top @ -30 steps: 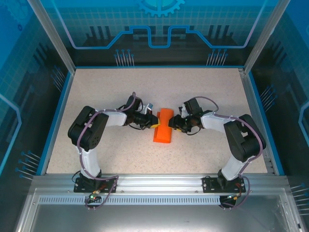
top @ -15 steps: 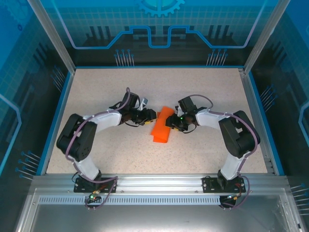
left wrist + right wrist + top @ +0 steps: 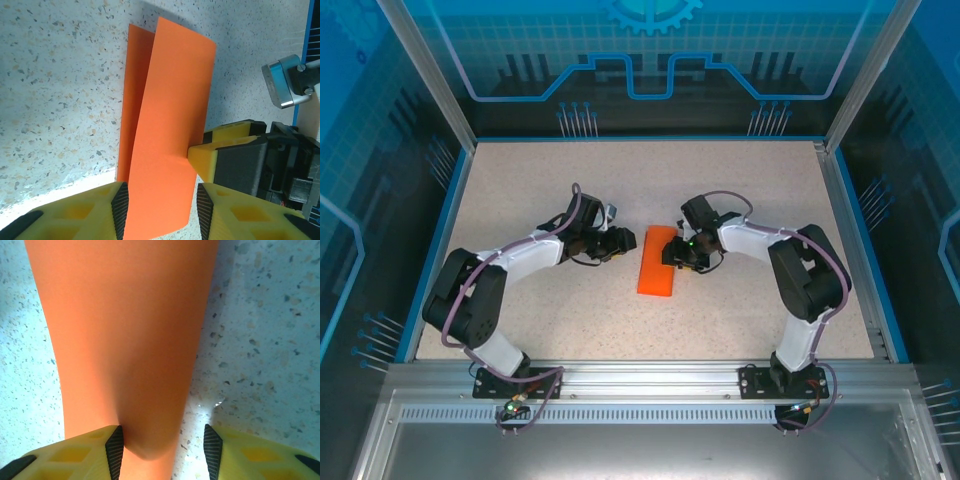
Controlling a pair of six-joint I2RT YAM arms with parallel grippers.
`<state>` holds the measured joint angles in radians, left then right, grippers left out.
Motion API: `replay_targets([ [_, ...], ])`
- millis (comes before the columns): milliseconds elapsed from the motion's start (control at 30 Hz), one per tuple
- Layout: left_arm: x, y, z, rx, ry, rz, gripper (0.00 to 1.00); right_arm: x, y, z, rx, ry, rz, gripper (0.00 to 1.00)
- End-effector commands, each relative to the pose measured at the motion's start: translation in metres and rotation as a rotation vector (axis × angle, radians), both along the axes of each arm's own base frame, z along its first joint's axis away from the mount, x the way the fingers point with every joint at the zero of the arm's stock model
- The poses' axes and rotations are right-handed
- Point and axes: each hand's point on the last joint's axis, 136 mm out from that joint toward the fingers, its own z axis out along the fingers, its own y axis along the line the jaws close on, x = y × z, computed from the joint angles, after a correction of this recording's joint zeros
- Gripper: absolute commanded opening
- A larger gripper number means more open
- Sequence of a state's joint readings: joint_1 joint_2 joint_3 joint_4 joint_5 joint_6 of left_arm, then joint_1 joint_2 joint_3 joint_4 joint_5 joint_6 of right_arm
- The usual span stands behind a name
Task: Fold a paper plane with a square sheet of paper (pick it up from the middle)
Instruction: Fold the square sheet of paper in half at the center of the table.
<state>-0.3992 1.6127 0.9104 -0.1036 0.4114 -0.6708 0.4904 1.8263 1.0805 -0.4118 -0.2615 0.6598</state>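
The square sheet of paper [image 3: 657, 262], bright orange, is folded into a long narrow strip and lies on the speckled table between my two grippers. In the left wrist view the paper [image 3: 165, 125] has two layers, the upper flap slightly lifted. My left gripper [image 3: 623, 241] is just left of the strip, and its open jaws [image 3: 161, 212] are raised clear of it. My right gripper [image 3: 672, 252] is at the strip's right edge. It is open around the paper [image 3: 125, 340], with a gap to the right pad [image 3: 212, 450]. One of its yellow fingers [image 3: 202, 152] touches the paper's edge.
The table [image 3: 570, 320] is bounded by a blue rim [image 3: 438, 250] and transparent walls at the sides and back. The arms' bases sit on the metal rail [image 3: 640, 380] at the near edge. Both forearms angle inward toward the centre.
My left gripper has opened, let go of the paper and drawn back to the left. The strip has settled flatter and straighter on the table. My right gripper shifted slightly left.
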Motion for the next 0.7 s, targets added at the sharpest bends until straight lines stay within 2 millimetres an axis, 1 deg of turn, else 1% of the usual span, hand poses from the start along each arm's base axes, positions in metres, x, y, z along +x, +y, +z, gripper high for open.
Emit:
replay_targets([
  [0,-0.005,0.005,0.001,0.011,-0.016,-0.005,0.43,-0.006,-0.003,-0.007,-0.042,0.041,0.027,0.49],
  [100,-0.004,0.009,0.007,0.013,-0.055,0.01,0.44,-0.007,-0.005,-0.009,-0.047,0.044,0.025,0.49],
  [267,-0.003,0.013,0.017,0.006,-0.116,0.037,0.47,-0.009,-0.007,-0.01,-0.058,0.043,0.027,0.49],
  [500,-0.003,0.018,0.024,0.005,-0.157,0.061,0.49,-0.009,-0.007,-0.011,-0.056,0.044,0.03,0.5],
  [667,-0.002,0.025,0.035,0.002,-0.22,0.106,0.53,-0.01,-0.009,-0.012,-0.064,0.048,0.031,0.5],
])
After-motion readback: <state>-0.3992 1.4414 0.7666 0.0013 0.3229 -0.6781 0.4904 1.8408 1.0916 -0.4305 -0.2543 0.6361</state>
